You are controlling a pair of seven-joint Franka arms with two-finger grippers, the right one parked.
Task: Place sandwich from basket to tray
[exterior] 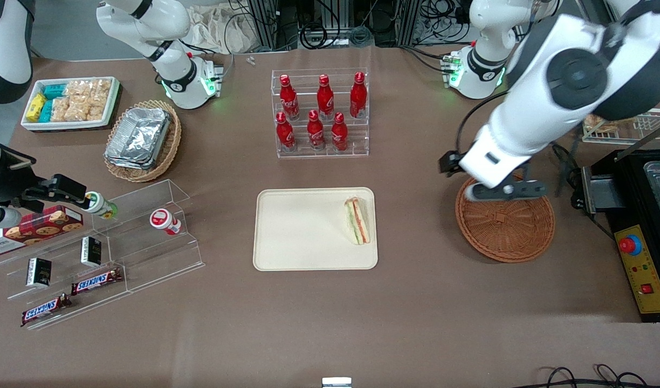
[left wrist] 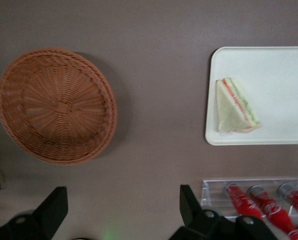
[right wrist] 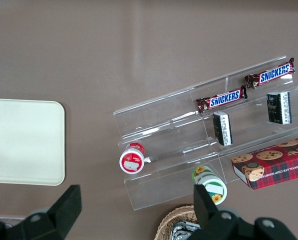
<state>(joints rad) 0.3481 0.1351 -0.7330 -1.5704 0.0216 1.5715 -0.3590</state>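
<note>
The table (exterior: 416,302) under me is a wide, matte brown surface. On it the tray (exterior: 303,237) lies flat: a smooth cream rectangle with rounded corners and a low rim. Toward my end of the table sits the basket (exterior: 510,229), round and shallow, woven of reddish-brown wicker in rings around a small square knot at its centre; nothing lies in it. A clear plastic rack (exterior: 322,116) farther from the front camera than the tray holds glossy red bottles (exterior: 318,113) in two stepped rows. The sandwich (exterior: 358,220) rests on the tray near the edge closest to the basket, a triangular wedge of pale bread with orange-red and green layers showing along its cut side. My gripper (left wrist: 121,212) hangs above the basket's rim, its two dark fingers (left wrist: 188,202) spread wide apart, holding and touching nothing.
</note>
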